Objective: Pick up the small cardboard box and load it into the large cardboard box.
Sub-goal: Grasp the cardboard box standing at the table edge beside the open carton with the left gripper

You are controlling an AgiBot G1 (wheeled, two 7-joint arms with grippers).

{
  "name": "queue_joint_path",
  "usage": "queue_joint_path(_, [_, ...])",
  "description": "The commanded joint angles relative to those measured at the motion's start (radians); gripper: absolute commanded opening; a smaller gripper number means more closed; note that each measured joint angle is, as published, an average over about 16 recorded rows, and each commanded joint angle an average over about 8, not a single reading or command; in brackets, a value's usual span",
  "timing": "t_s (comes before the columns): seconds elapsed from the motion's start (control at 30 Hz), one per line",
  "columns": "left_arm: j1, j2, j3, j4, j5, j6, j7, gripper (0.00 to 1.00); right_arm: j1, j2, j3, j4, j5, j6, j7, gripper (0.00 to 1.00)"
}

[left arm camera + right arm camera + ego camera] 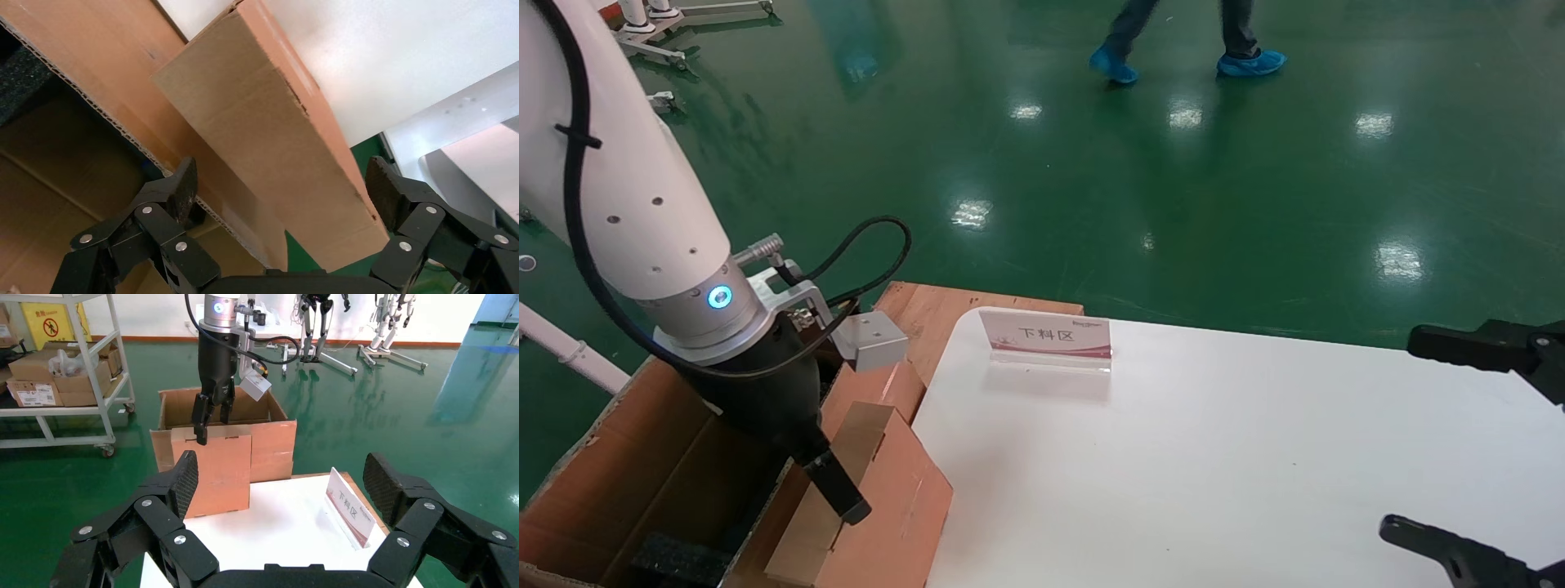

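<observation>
The small cardboard box (895, 506) (214, 471) stands on end at the left edge of the white table (1254, 457), tight against the large cardboard box (617, 465) (272, 438). My left gripper (850, 494) (211, 425) is open and straddles the small box's top. In the left wrist view the small cardboard box (263, 141) lies between the pads (180, 187), which stand off its faces. Black foam (674, 559) lies inside the large box. My right gripper (1406, 433) (281, 478) hovers open and empty over the table's right side.
A clear sign stand with a pink label (1046, 339) (349, 505) sits at the table's far edge. A wooden board (944, 314) lies behind the table. A person in blue shoe covers (1189, 61) crosses the green floor. A shelf cart (61, 373) stands beyond the large box.
</observation>
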Motion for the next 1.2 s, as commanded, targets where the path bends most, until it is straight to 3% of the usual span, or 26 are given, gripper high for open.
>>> queue_joint_path(0.03, [-0.008,-0.001,0.015,0.000,-0.013,-0.006,-0.003,1.00,0.000,0.000,0.000,0.000,0.000,0.000,0.000,1.00])
queue_joint_path(0.63, [0.031,-0.006,0.072,0.000,-0.016,-0.058,0.011,1.00,0.000,0.001,-0.001,0.000,0.001,0.001,-0.001,1.00])
queue_joint_path(0.7, [0.033,-0.005,0.075,0.000,-0.014,-0.060,0.011,1.00,0.000,0.001,-0.001,0.000,0.001,0.001,-0.001,0.79])
queue_joint_path(0.9, [0.035,-0.005,0.078,0.000,-0.013,-0.062,0.011,0.26,0.000,0.001,-0.002,0.000,0.001,0.001,-0.001,0.04])
queue_joint_path(0.97, [0.035,-0.005,0.077,0.000,-0.013,-0.061,0.012,0.01,0.000,0.001,-0.002,0.000,0.001,0.001,-0.001,0.00])
queue_joint_path(1.2, [0.034,-0.005,0.074,0.000,-0.013,-0.060,0.012,0.00,0.000,0.001,-0.002,0.000,0.001,0.001,-0.001,0.00])
